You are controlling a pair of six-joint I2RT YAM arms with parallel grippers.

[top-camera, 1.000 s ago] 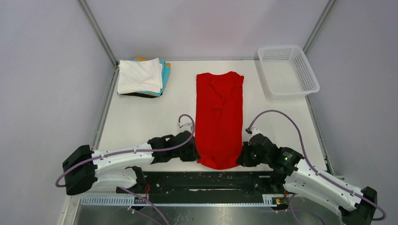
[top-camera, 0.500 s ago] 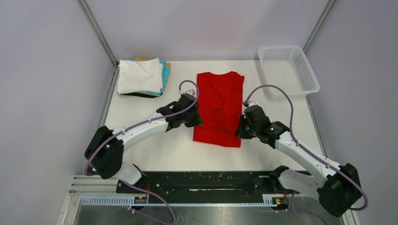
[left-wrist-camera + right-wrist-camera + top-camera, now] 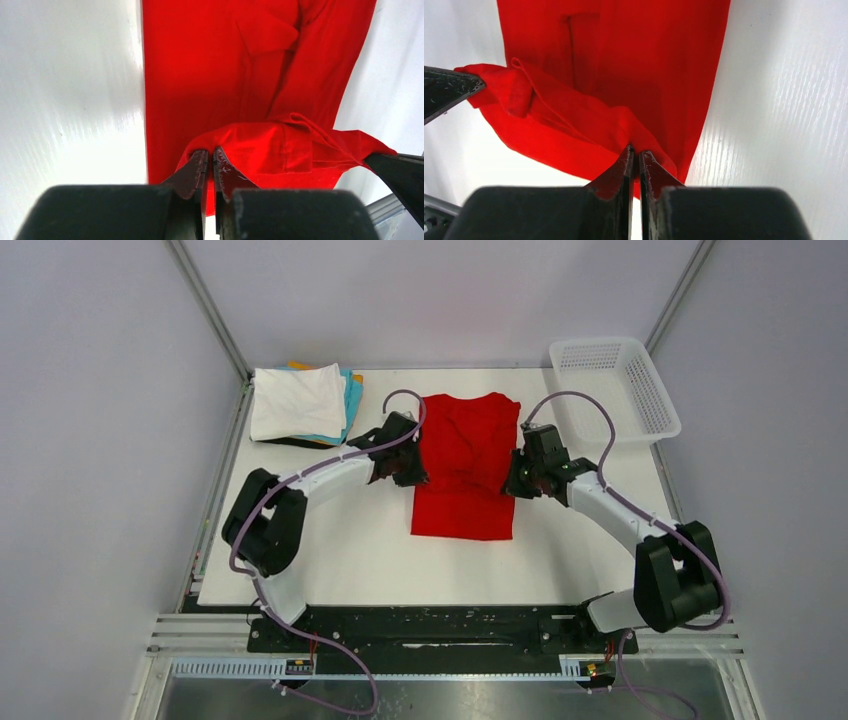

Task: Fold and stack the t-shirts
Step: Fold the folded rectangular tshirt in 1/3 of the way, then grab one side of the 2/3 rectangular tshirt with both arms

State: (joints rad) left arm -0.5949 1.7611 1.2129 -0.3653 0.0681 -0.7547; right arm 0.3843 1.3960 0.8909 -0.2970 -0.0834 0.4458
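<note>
My left hand (image 3: pixel 412 472) and right hand (image 3: pixel 512 483) each pinch a hem corner of the red t-shirt (image 3: pixel 467 440), lying right of the folded stack (image 3: pixel 300 400); partial fold in hand; next, I reckon, lay hem on mid-shirt and release.

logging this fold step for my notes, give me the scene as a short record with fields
left gripper: shut on red t-shirt, left hem corner
right gripper: shut on its right hem corner
red t-shirt: hem held raised over the lower half, fold unfinished
folded stack: white on top, far left of table
basket: far right corner, apart from the shirts
</note>
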